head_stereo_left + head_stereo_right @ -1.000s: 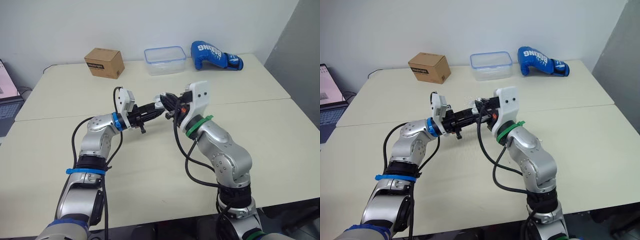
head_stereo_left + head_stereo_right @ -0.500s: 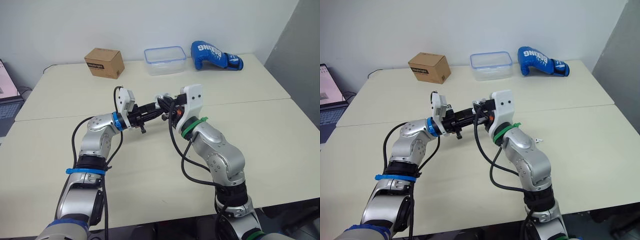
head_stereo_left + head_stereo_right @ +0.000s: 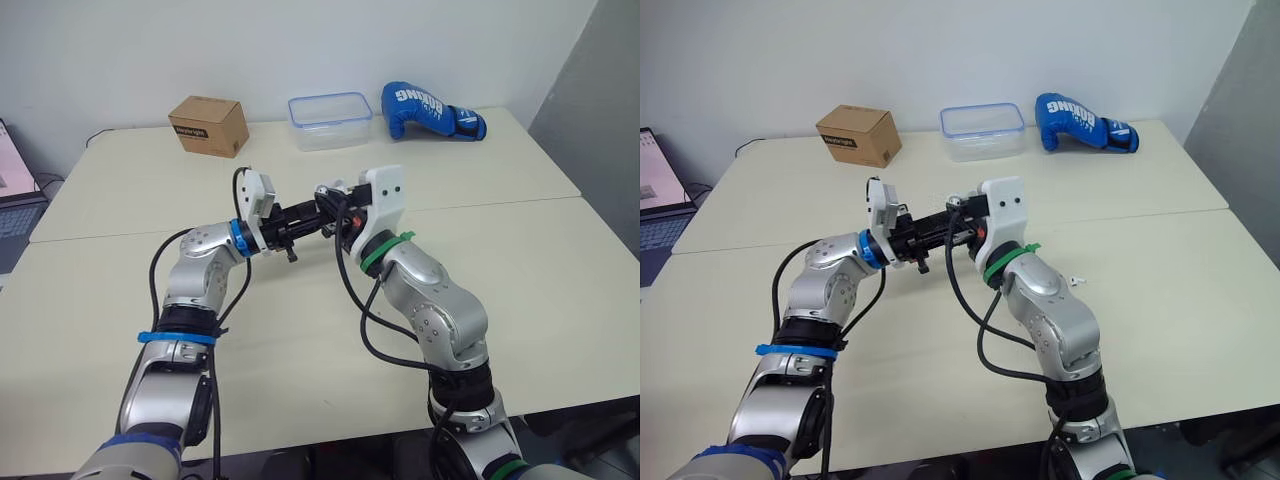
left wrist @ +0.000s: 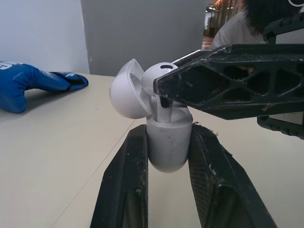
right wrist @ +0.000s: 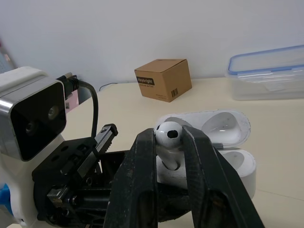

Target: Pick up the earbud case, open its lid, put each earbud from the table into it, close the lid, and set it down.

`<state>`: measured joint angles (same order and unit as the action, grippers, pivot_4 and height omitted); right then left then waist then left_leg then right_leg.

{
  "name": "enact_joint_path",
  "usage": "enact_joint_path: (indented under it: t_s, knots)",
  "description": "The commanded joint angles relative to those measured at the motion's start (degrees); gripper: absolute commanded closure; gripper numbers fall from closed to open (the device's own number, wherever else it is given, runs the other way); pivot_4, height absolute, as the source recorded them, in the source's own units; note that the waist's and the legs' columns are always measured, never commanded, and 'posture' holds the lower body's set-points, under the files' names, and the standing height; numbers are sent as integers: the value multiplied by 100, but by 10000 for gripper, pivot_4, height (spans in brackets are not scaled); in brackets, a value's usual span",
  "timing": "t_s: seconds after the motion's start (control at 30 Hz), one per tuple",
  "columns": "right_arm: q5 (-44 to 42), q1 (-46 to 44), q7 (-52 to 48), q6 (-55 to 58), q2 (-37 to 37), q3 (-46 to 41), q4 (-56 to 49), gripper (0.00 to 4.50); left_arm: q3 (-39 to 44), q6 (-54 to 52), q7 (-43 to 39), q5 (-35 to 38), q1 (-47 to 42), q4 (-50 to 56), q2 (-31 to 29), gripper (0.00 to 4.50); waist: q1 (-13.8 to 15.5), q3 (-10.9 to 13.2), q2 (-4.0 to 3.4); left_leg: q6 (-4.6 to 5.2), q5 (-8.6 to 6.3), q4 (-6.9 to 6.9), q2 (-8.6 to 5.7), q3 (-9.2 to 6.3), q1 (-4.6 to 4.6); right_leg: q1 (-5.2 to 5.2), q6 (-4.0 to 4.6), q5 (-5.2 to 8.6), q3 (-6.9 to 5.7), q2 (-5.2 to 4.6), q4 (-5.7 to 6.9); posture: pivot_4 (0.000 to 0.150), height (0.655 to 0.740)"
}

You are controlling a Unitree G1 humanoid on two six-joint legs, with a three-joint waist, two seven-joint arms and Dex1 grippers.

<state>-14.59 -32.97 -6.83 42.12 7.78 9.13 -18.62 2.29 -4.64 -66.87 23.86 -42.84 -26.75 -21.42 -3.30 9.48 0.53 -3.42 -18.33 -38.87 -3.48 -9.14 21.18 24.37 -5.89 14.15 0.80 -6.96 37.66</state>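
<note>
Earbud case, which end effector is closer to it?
Left. The left end effector grips the earbud case; the right end effector pinches an earbud at its open top.

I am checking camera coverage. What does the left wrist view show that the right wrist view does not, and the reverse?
Left wrist view, not the right: the blue boxing glove and a person behind. Right wrist view, not the left: the cardboard box, the clear plastic container and the left wrist camera. Both: the open earbud case clamped in the left gripper, and the right gripper holding an earbud, stem in the case.
</note>
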Motion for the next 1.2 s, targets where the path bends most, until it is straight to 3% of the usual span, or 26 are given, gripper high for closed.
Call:
enact_joint_path:
  t_s: [0.03,0.1,0.33,0.7,0.8,0.93,1.03,1.13,1.2]
  knots:
    - [-37,-102,111,217,68,49,-236,40928,79,41,-23,87,-250,171,37,37057,0,0,0,0,0,0,0,0,0,0,0,0,0,0,0,1500,7307]
    - [-71,-88,132,329,54,44,-292,40928,83,34,-25,89,-263,169,48,37057,0,0,0,0,0,0,0,0,0,0,0,0,0,0,0,1500,7307]
    - [113,-115,158,212,-98,131,-406,17117,105,-18,-13,114,-259,224,56,37057,0,0,0,0,0,0,0,0,0,0,0,0,0,0,0,1500,7307]
    - [175,-150,55,46,-390,54,-639,17117,172,-53,20,148,-185,304,16,37057,0,0,0,0,0,1,1,2,0,-1,0,0,0,1,-1,1500,7307]
    - [-320,-216,-375,384,-645,-161,-1043,17117,186,-46,19,152,-155,304,4,37057,1,0,0,0,0,1,0,1,0,-1,0,0,0,1,-2,1500,7307]
    - [-1805,-757,-1520,1689,-1793,-981,-1582,17117,187,-160,-153,216,-55,337,-113,37057,4,1,1,1,0,0,0,-1,2,-5,0,0,-1,1,-7,1500,7307]
    - [-2581,-1344,-2623,2309,-3276,-1396,-1368,17117,150,-303,-391,293,40,421,-220,37057,12,3,-1,3,-1,3,2,-2,-2,-21,0,0,-18,2,-24,1500,7307]
    - [-2835,-1650,-3694,2394,-4646,-1304,-957,17117,141,-423,-512,373,108,518,-254,37057,17,4,-1,7,-3,11,3,1,-2,-34,0,0,-32,3,-49,1500,7307]
    - [-2568,-1680,-4433,2069,-5497,-868,-613,17117,122,-446,-539,395,160,586,-247,37057,15,5,1,11,-5,12,4,5,0,-35,-1,0,-32,3,-56,1500,7307]
